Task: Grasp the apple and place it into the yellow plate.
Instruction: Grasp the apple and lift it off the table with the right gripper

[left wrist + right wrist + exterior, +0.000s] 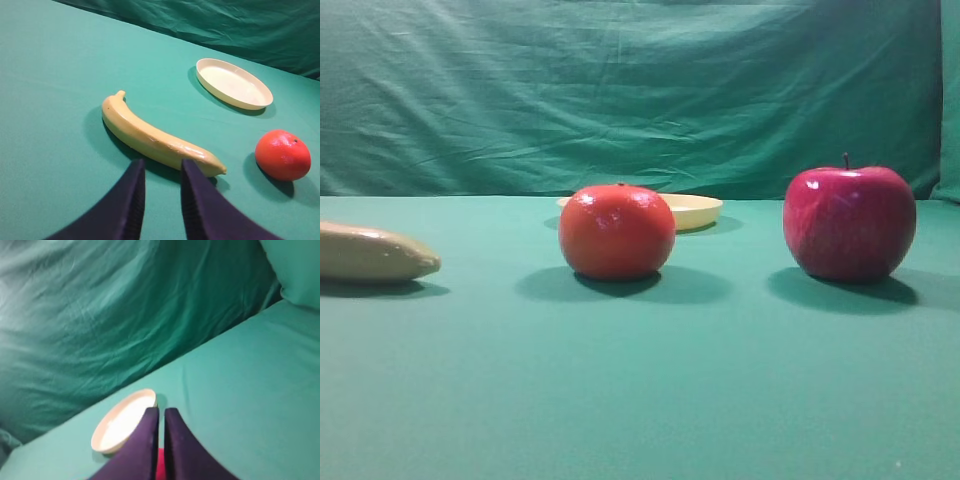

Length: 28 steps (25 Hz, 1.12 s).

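1. Currently I see the apple (849, 223) upright on the green cloth (640, 400), right of the orange-red fruit (617, 232).
2. Behind that fruit sits the yellow plate (698, 210), empty, well apart from the apple.
3. My left gripper (163, 167) hovers spread beside the banana (155, 136).
4. My right gripper (162, 412) is pressed together, holding nothing.

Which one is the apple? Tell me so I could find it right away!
Look across the green cloth-covered table in the high view. Three fruits sit in a rough row, and the glossy crimson-pink apple is farthest right. Unlike the round orange-red stemless fruit in the middle and the long pale yellow banana on the left, it has a thin dark stem on top.
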### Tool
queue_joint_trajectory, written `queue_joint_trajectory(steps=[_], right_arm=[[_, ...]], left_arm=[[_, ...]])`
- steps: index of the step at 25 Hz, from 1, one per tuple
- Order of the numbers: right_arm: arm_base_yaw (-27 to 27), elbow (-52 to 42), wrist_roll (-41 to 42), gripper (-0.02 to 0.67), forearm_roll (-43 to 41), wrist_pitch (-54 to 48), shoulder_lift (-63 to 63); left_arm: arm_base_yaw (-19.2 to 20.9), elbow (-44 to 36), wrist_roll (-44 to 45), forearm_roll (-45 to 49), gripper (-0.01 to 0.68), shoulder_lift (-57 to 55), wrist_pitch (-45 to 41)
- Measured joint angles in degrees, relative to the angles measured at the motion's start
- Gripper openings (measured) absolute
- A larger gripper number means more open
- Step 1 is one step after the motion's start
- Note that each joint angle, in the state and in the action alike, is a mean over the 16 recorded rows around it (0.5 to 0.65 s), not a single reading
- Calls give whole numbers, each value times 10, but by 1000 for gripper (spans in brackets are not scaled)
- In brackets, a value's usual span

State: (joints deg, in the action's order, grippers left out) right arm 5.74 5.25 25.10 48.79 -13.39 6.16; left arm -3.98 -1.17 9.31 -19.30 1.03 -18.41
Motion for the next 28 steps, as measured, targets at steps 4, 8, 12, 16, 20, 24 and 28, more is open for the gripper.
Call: queue_joint_trajectory(steps=[4, 8, 12, 16, 20, 24, 28], right_arm=[[0, 56, 83, 0, -20, -62, 83], [0, 124, 153, 0, -58, -121, 193], [0, 191, 187, 0, -108, -170, 312], [6, 251, 175, 0, -172, -205, 416], [29, 304, 128, 0, -251, -231, 500], [68, 347, 49, 0, -346, -248, 565], [114, 378, -32, 0, -437, -251, 613]], left_arm=[[0, 0, 0, 0, 157, 0, 0], [0, 0, 0, 0, 157, 0, 0], [0, 0, 0, 0, 157, 0, 0], [0, 0, 0, 0, 157, 0, 0], [0, 0, 0, 0, 157, 0, 0], [0, 0, 0, 0, 157, 0, 0], [0, 0, 0, 0, 157, 0, 0]])
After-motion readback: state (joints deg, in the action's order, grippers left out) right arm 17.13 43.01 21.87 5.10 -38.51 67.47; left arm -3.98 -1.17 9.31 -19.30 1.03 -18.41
